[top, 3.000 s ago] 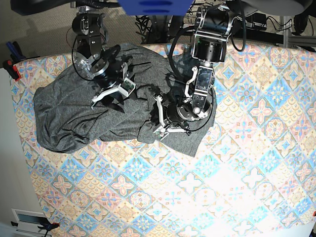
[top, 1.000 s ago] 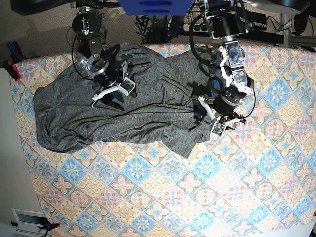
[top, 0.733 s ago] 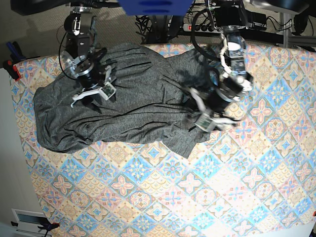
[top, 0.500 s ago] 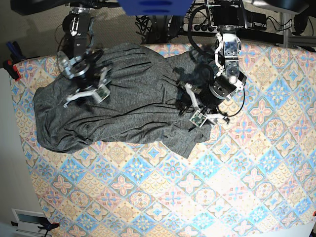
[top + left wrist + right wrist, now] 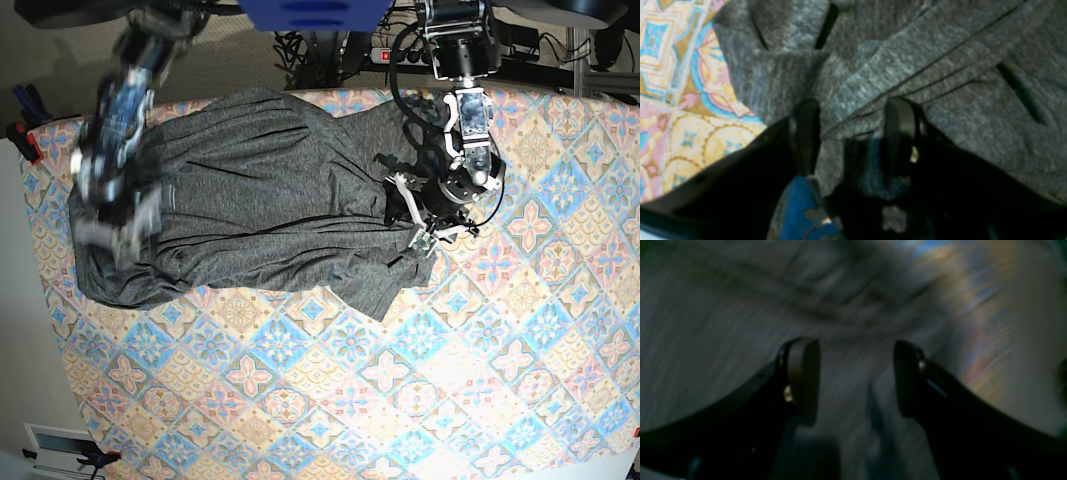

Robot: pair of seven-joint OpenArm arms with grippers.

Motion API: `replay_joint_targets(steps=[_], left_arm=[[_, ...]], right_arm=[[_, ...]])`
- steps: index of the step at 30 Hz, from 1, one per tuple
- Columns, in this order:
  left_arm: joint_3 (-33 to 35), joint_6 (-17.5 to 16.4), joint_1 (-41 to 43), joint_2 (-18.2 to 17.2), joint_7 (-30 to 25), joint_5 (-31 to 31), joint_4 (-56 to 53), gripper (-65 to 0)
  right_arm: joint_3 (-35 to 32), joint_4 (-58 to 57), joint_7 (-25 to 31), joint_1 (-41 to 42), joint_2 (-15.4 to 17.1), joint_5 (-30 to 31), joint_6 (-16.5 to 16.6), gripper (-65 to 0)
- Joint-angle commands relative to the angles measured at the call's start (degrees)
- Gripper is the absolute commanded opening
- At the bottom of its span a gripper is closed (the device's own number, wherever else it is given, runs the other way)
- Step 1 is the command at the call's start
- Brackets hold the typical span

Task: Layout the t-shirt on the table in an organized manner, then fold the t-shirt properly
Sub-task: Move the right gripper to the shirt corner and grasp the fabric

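Observation:
The dark grey t-shirt (image 5: pixel 260 200) lies wrinkled across the far left half of the patterned table (image 5: pixel 400 380). My left gripper (image 5: pixel 408 218) is at the shirt's right edge. In the left wrist view the gripper (image 5: pixel 853 133) is open, its fingers (image 5: pixel 805 133) astride raised folds of the shirt (image 5: pixel 940 66), with table cloth (image 5: pixel 673 66) showing at the left. My right gripper (image 5: pixel 112 228) is blurred by motion over the shirt's left end. In the right wrist view it (image 5: pixel 855 376) is open and empty above grey fabric (image 5: pixel 723 306).
Red-handled tools (image 5: pixel 22 135) lie at the table's far left corner. Cables and a power strip (image 5: pixel 390 55) run behind the far edge. A blue part (image 5: pixel 315 12) overhangs the top of the base view.
My right arm has swung left from the shirt's upper middle to its left end. My left gripper has shifted right from the shirt's lower middle to its right edge. The shirt's right side has spread rightwards.

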Motion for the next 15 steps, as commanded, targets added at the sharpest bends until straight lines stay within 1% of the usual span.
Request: replay_joint_targets(steps=[1,4,5,8,10,13,15], left_arm=[[0.06,0.23,0.26,-0.34,2.81,4.12,-0.09,-35.8],[-0.38,0.23,1.32,-0.6,0.87,6.94,-0.09,-35.8],[-1.43,0.23,1.76,-1.48,0.17,7.82,-0.01,-35.8],[-4.42,0.1,1.76,-2.62,-0.62,7.82,-0.18,-35.8],[-4.68,0.1,1.58,-2.62,-0.62,7.99,0.08,-35.8],[-2.49,0.1,1.84,-2.27,-0.27,7.9,2.9,-35.8],[-2.22,0.1,2.2,-0.86,-0.27,7.82,5.8,-35.7]], right_arm=[[0.96,-0.19,1.65,2.27,0.27,1.24,-0.12,-31.4],[4.48,-2.83,2.97,4.21,1.32,1.24,-0.12,-31.4],[5.44,-3.71,4.12,4.21,1.32,1.24,-0.12,-31.4],[6.67,-5.64,7.11,4.21,1.32,0.98,-0.12,-31.4],[6.85,-7.31,7.81,4.21,1.32,0.98,-0.12,-31.4],[6.85,-8.28,7.9,3.77,1.32,0.89,-0.12,-31.4],[6.94,-7.58,7.98,3.77,1.32,0.98,-0.12,-31.4]])
